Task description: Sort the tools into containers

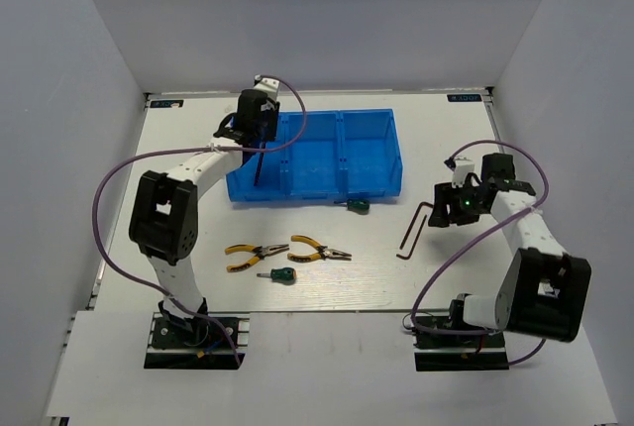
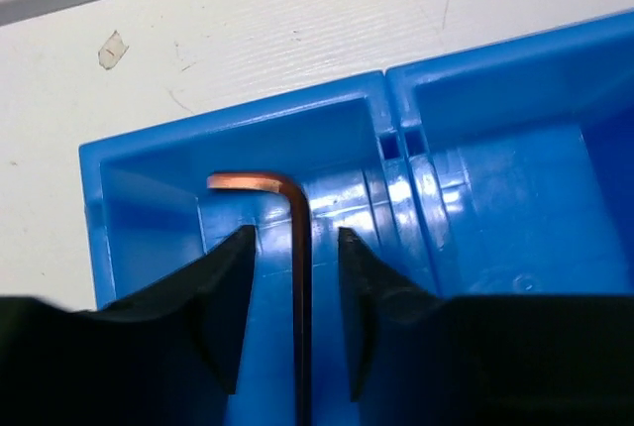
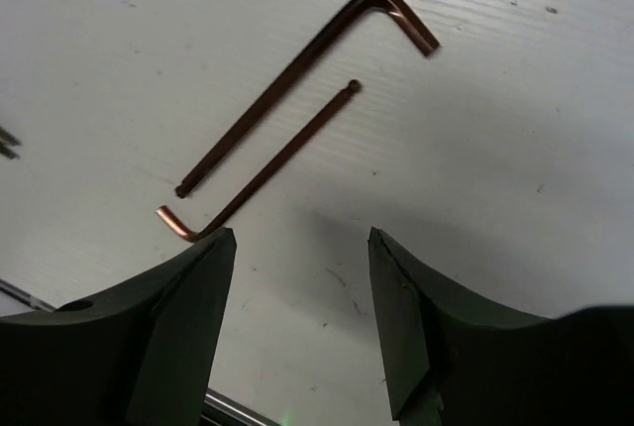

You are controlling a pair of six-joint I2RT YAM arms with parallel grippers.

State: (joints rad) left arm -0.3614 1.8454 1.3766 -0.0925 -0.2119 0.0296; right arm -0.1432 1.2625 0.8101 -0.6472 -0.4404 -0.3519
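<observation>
No brand or wording can be read: two small blue-printed tags (image 1: 165,104) sit at the far corners of the white counter (image 1: 376,277), too small to make out, and the dark marks on the plier handles are illegible. The bright blue tray (image 1: 327,196) lies across the far middle of the counter, glossy plastic split by ribs into three side-by-side compartments. The left claw (image 2: 292,248) hangs over the left compartment, partly open. A slim L-shaped hex key (image 2: 287,186) stands between its fingers with a gap on either side, its short bent end pointing to the left in the wrist view and glinting copper against the blue wall. The right claw (image 3: 299,248) is over bare counter to the right of the tray, spread wide with nothing in it. Just beyond its fingertips lie two more hex keys, the longer one (image 3: 287,84) and the shorter one (image 3: 277,159), side by side and nearly parallel, bronze-brown in the wrist view and dark from above. Near the front lie two yellow-handled pliers (image 1: 256,254) (image 1: 319,250), close together. One stubby green-handled screwdriver (image 1: 278,274) lies just in front of them, and another screwdriver (image 1: 356,206) lies just beside the tray's front wall.
</observation>
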